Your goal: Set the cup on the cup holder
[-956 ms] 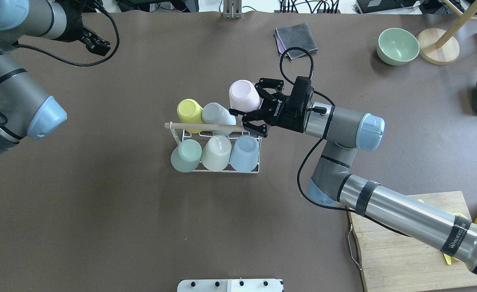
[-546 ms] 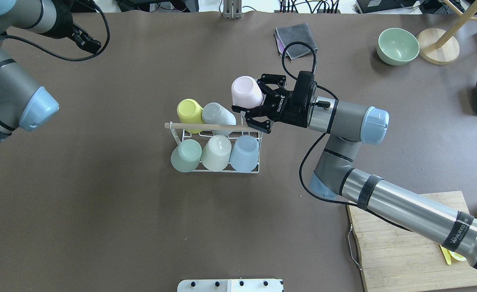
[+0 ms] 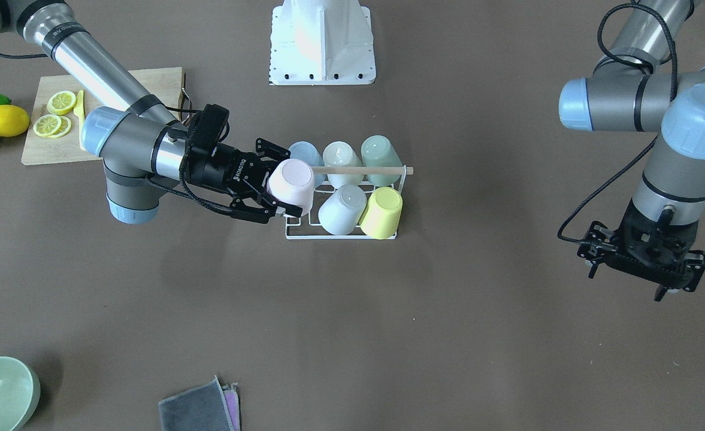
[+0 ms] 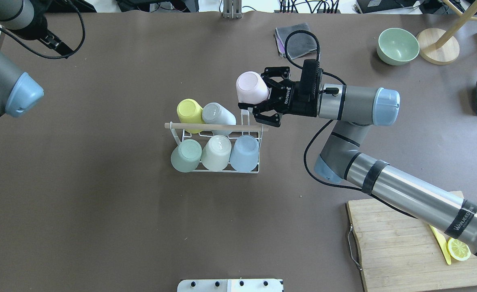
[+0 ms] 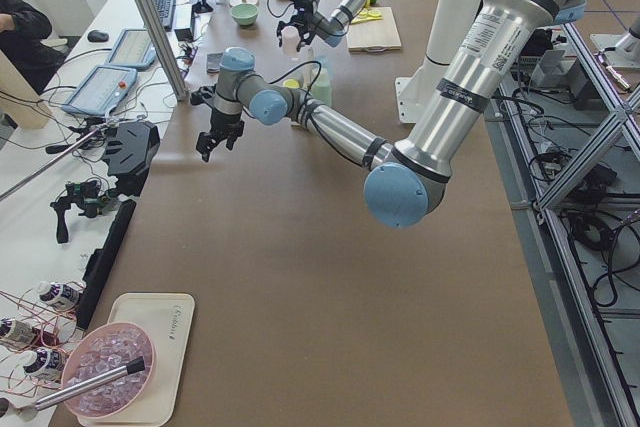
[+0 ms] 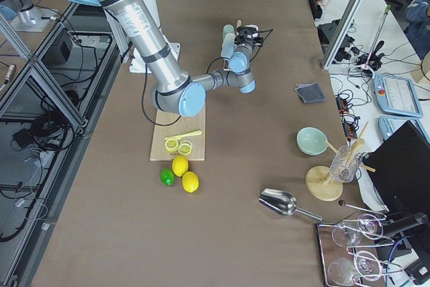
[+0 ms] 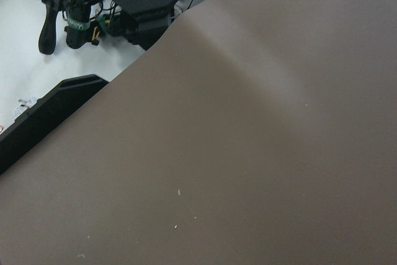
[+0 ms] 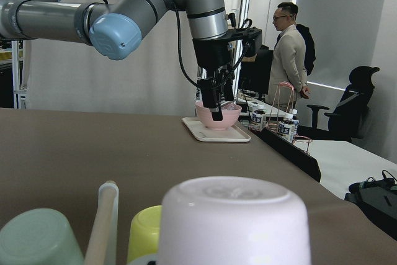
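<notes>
Pink is the cup (image 4: 252,87) that the right gripper (image 4: 264,92) holds. The two black fingers (image 4: 259,108) are clenched on its sides. The cup is turned upside down and tipped a bit, so its flat bottom faces up. It is up in the air, not on the table.

In the overhead view the cup sits just right of the middle, a little above and to the right of the cup holder (image 4: 222,127). In the front-facing view it covers the left end of the holder. A bare white prong (image 4: 244,117) stands at the holder's right end in the overhead view, just below the cup.

Five cups are on the holder, all upside down. The yellow cup (image 4: 189,111) and the grey cup (image 4: 218,114) are above the wooden rod. The green cup (image 4: 186,155), the cream cup (image 4: 217,152) and the blue cup (image 4: 244,152) are below it.

The left gripper (image 3: 640,263) hangs at the right side of the front-facing view, well apart from the holder. It is open.

A green bowl (image 4: 398,46) is in the upper right of the overhead view.
</notes>
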Robot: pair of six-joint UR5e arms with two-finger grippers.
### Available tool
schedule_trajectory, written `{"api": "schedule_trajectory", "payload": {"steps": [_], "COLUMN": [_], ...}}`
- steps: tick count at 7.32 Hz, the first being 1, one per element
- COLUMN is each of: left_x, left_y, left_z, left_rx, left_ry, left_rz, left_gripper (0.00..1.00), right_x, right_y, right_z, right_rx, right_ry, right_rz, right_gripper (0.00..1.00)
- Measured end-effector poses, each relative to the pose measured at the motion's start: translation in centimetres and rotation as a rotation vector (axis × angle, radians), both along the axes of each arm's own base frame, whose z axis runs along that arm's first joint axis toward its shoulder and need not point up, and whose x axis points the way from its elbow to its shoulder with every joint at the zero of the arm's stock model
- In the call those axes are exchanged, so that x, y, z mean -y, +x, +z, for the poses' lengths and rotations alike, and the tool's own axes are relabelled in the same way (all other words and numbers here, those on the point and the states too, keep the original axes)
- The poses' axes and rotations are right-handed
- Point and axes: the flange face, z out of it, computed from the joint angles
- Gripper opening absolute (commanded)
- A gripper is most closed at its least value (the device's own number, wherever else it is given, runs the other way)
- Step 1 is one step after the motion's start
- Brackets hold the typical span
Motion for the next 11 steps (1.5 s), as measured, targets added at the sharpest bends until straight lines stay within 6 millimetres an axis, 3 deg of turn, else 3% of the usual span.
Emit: {"api": "schedule_trajectory", "payload": {"steps": [2,5,6,7,9,11], "left_x": [-1.0,-0.5,0.0,0.1,-1.5,-2.8], "left_y": [-1.0,-2.6,-4.8,-8.4,-15.8,-20.2], "left_z": [5.1,11.8,13.5,15.0,18.4,20.1], "left_rx": [0.051,0.084,0.047,-0.017,-0.147,-0.227], "left_ry": [-0.117,-0.287,-0.355,-0.434,-0.567,-0.621], "left_rz": [-0.001,-0.015,-0.031,-0.061,-0.133,-0.184], "left_gripper": [0.98,0.98,0.98,0.98,0.98,0.98], "right_x": [0.0,-0.1,-0.1,0.0,0.1,0.2], "right_y": [0.0,-0.2,-0.4,-0.7,-1.3,-1.6], "right_z": [-0.7,-1.1,-1.1,-1.3,-1.1,-0.9], "right_rx": [-0.005,-0.010,-0.011,-0.013,-0.021,-0.026], "right_ry": [0.026,0.039,0.040,0.038,0.032,0.028], "right_rz": [-0.029,-0.048,-0.051,-0.054,-0.059,-0.060], "right_gripper": [0.00,0.00,0.00,0.00,0.00,0.00]}}
